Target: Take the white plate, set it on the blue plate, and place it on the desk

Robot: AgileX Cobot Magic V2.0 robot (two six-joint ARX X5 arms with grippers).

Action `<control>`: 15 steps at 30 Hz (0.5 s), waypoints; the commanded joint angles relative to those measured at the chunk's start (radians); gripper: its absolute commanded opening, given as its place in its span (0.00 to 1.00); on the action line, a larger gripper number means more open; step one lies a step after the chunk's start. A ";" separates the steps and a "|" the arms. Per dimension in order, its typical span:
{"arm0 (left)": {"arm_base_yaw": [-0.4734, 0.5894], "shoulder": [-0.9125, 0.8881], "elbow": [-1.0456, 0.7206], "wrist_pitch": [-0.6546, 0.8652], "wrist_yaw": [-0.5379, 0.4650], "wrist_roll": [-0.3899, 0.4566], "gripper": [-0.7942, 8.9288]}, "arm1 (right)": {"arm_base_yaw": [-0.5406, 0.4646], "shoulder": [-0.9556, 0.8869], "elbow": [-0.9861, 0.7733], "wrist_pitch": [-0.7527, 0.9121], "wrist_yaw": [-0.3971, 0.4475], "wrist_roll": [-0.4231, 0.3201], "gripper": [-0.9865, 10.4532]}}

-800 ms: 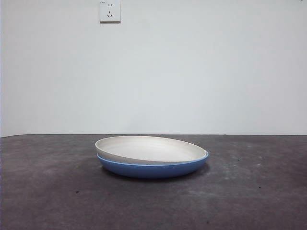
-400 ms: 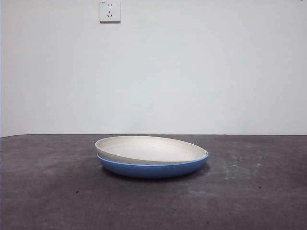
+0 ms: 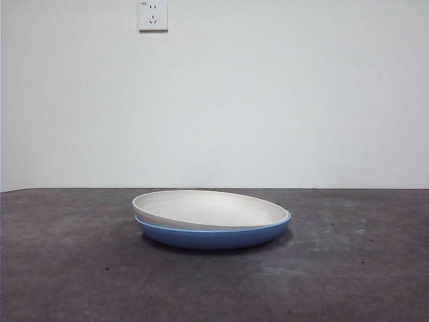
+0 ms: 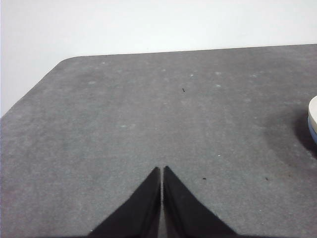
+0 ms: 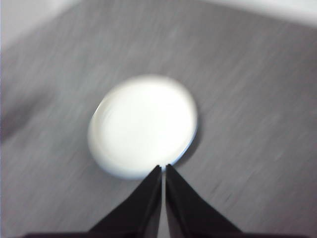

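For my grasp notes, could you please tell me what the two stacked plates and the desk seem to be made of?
The white plate: probably unglazed ceramic or a matte composite; cream, dull, faint concentric ridges. The blue plate beneath it: likely glazed ceramic or melamine; it looks smoother, with a lighter rim. The desk: a matte, mottled grey-brown surface, possibly laminate or a mat.

between the earlier front pictures and now, almost nothing has changed. the white plate [image 3: 201, 209] lies in the blue plate [image 3: 213, 236] with the same tilt and at the same place on the desk [image 3: 348, 268]. no arm has come into the front view. only the brightness is a very little different.
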 commanded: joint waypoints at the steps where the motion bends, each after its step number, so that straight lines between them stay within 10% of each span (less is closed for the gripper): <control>1: 0.002 -0.002 -0.020 -0.008 0.002 0.000 0.09 | -0.068 -0.088 -0.125 0.176 0.007 0.023 0.09; 15: 0.002 -0.002 -0.020 -0.008 0.002 0.000 0.09 | -0.252 -0.547 -0.672 0.616 0.100 0.050 0.09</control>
